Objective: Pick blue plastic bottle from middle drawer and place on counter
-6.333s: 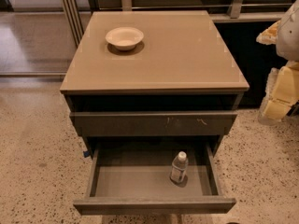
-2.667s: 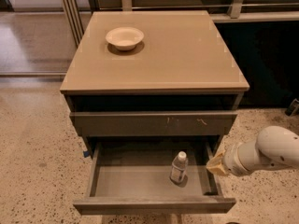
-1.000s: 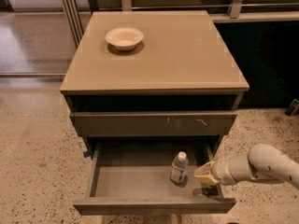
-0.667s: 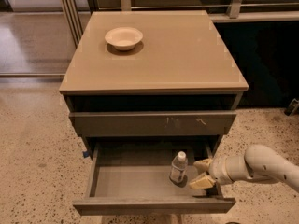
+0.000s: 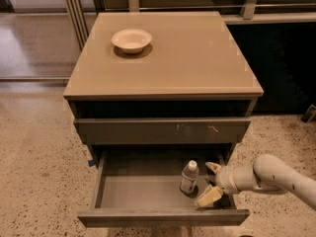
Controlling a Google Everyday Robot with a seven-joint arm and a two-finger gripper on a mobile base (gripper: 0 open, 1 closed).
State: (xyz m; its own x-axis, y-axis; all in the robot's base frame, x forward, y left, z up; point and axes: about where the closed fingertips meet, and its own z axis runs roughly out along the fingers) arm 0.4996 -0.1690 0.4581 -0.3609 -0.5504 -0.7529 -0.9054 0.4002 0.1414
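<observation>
The blue plastic bottle (image 5: 189, 178), clear with a white cap and pale label, stands upright on the grey floor of the open middle drawer (image 5: 133, 193), toward its right side. My gripper (image 5: 211, 181) reaches in from the right on a white arm, inside the drawer just right of the bottle. Its two cream fingers are spread open, one behind (image 5: 213, 166) and one in front (image 5: 209, 196), not closed on the bottle. The tan counter (image 5: 192, 53) tops the cabinet above.
A cream bowl (image 5: 131, 40) sits at the counter's back left. The drawer front with pale scratches (image 5: 163, 131) is shut above the open drawer. Speckled floor surrounds the cabinet; a dark cabinet stands to the right, metal rails to the back left.
My arm came in from the right and lowered into the middle drawer, moving left until the open gripper sits beside the bottle. The bottle has not moved.
</observation>
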